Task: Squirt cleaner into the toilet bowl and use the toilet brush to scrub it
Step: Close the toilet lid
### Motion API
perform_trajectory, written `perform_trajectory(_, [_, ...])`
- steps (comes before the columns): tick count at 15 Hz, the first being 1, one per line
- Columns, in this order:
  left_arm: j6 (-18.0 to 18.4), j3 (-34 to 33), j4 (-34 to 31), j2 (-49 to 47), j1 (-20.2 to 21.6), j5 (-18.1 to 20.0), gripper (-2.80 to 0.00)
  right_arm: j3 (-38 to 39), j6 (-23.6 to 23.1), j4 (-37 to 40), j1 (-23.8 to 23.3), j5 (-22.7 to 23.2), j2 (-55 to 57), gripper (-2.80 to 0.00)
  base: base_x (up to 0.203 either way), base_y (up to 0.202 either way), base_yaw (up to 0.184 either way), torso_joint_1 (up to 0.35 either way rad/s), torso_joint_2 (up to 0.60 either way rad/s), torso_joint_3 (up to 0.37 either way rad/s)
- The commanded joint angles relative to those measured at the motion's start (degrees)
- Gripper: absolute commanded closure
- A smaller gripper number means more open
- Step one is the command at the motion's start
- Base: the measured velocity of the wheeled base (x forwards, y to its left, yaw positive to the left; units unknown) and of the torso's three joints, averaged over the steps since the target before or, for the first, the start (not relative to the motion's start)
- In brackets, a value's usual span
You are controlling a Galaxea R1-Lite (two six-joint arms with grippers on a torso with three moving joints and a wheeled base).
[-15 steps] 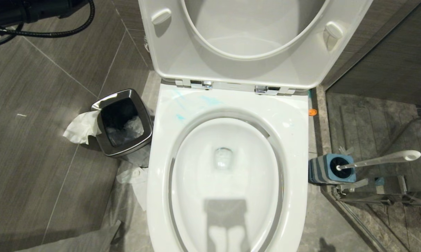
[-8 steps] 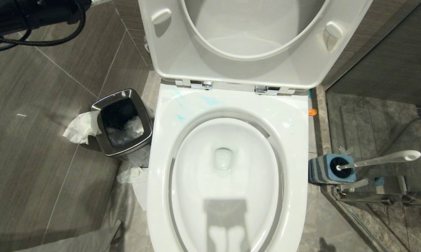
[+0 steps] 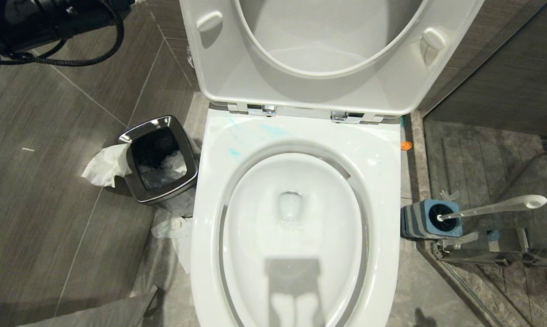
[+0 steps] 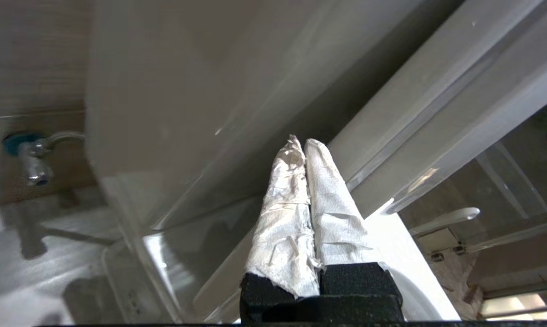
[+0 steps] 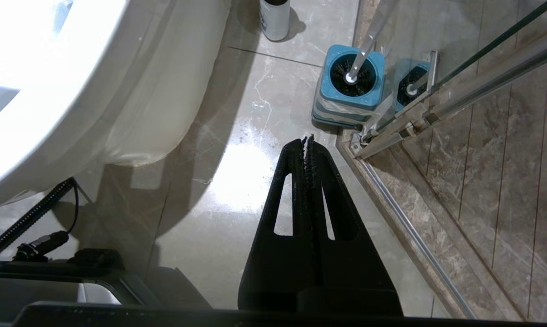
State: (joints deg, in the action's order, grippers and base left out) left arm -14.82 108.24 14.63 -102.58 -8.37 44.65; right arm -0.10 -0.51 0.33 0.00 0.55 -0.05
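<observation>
From the head view, your toilet bowl (image 3: 296, 236) stands open with cleaner (image 3: 273, 131) streaking its back rim; the toilet brush (image 3: 491, 208) waits in its holder (image 3: 419, 220). Left wrist: left gripper (image 4: 304, 147), paper-wrapped, pinched together on nothing beside the lid. Right wrist: right gripper (image 5: 308, 143) clamped empty, parked near the brush.

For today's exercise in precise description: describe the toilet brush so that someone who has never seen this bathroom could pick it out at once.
Find the white toilet bowl; on the floor at its right side, by the glass shower screen, stands a squat blue-and-grey holder. The toilet brush sticks out of it, a slim white handle with a looped end; its fainter reflection shows in the glass.
</observation>
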Motion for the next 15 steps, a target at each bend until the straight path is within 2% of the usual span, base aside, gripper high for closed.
perform_trajectory(1, [0.1, 0.2, 0.2, -1.1, -0.6, 1.1, 0.00, 0.0, 0.0, 0.0, 0.0, 0.0, 0.0, 0.00, 0.000, 0.000, 0.000, 0.000, 0.00, 0.000])
perform_trajectory(4, [-0.2, 1.2, 2.3, -2.8, -1.5, 1.1, 0.00, 0.0, 0.0, 0.0, 0.0, 0.1, 0.0, 0.00, 0.000, 0.000, 0.000, 0.000, 0.00, 0.000])
perform_trajectory(11, [-4.1, 2.2, 7.3, -4.9, -3.3, 2.3, 0.00, 0.0, 0.0, 0.0, 0.0, 0.0, 0.0, 0.00, 0.000, 0.000, 0.000, 0.000, 0.00, 0.000])
perform_trajectory(15, [-7.1, 1.9, 7.4, -4.4, -3.3, 8.4, 0.00, 0.0, 0.0, 0.0, 0.0, 0.0, 0.0, 0.00, 0.000, 0.000, 0.000, 0.000, 0.00, 0.000])
